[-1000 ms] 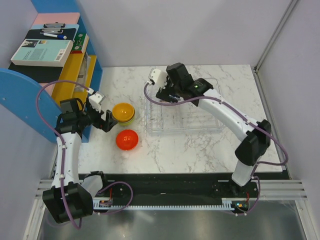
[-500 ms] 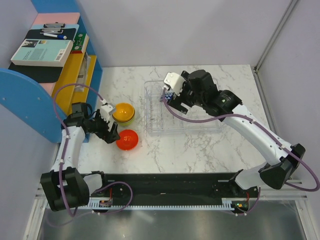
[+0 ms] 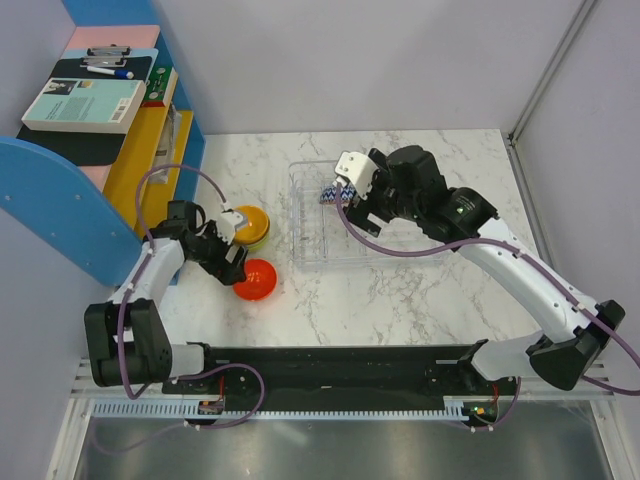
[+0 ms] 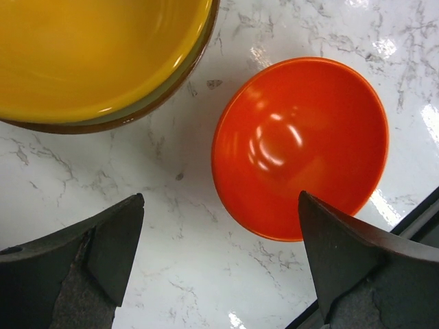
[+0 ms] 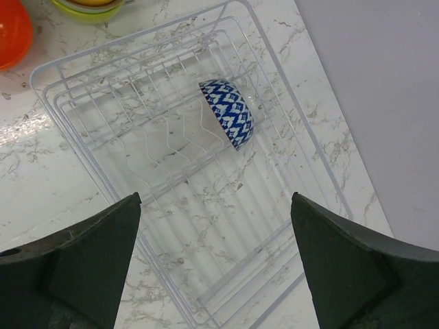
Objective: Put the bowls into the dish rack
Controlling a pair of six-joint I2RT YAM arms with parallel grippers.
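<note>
While the left gripper (image 4: 219, 205) hangs over the counter (image 3: 380, 300) to the left of the dish rack (image 5: 206, 226), its fingers are spread wide and hold nothing. A red-orange bowl (image 4: 302, 147) sits mouth up on the counter just ahead of those fingers, left of the rack's near corner and apart from it. One fingertip overlaps the bowl's rim in the left wrist view, though whether it touches is hard to tell from that angle.

Just beyond the red-orange bowl, also left of the rack and close beside it, a yellow bowl (image 4: 89, 55) is nested in a lime green bowl (image 5: 82, 10). There may be another bowl under them, but the stack hides it.

Inside the rack, a bowl with a blue and white zigzag pattern (image 5: 228, 113) stands tilted on its edge between the thin ribs, toward the rack's far left corner.

Above the rack hovers the right gripper (image 5: 216, 197), its fingers as wide apart as the left one's and just as empty. It is well clear of the zigzag bowl below it.
</note>
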